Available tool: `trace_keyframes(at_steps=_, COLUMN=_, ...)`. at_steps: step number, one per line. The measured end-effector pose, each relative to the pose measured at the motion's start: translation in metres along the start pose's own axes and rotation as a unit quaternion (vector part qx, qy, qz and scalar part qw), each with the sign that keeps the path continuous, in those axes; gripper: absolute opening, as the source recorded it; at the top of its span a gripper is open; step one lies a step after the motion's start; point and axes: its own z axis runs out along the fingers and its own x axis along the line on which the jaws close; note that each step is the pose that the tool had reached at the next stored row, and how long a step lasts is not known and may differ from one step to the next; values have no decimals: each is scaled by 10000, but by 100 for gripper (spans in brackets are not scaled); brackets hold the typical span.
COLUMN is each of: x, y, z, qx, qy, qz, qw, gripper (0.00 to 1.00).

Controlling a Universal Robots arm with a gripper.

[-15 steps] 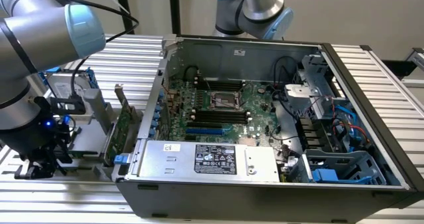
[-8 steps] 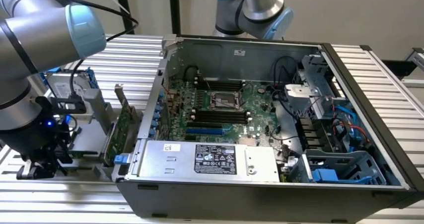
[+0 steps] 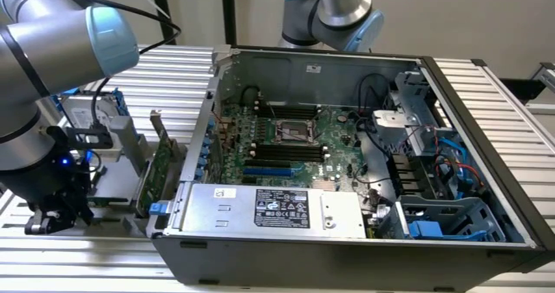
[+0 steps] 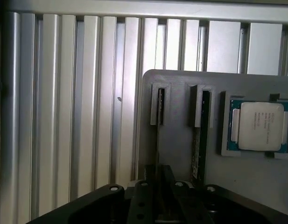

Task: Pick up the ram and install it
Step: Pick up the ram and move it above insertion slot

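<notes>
Ram [image 4: 196,154], a long, thin green circuit-board stick seen edge-on, appears to stand in 1 of the 2 narrow slots of the grey plastic holder [image 4: 181,88]. Its chips cannot be made out from this angle. The other slot, just beside it, looks dark, and I cannot tell what it holds. A square silver processor chip [image 4: 260,125] lies in its own recess on the same holder, near the stick but apart from it.

The black gripper [image 3: 51,218] hangs low over this holder, at the exterior view's left, outside the open grey metal computer case [image 3: 303,62]. In the wrist view it sits close above the slots, nearer the dark one than the stick. The gripper is closed, but I cannot tell whether it is clamped on anything.

The holder rests on the ribbed aluminium surface [image 4: 64,116]. A taller green expansion card stands upright between the gripper and the case.

Inside the case, the long black memory slots [image 3: 286,151] on the green motherboard [image 3: 338,134] look unfilled. By my judgement the task is at its start: the stick is not yet lifted, and both the pick and the installation are left.
</notes>
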Motion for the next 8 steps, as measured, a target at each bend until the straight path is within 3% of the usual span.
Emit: trace_keyframes(at_steps=8, x=0, y=0, z=0, qx=0, qy=0, qz=0, qw=10000, gripper=0)
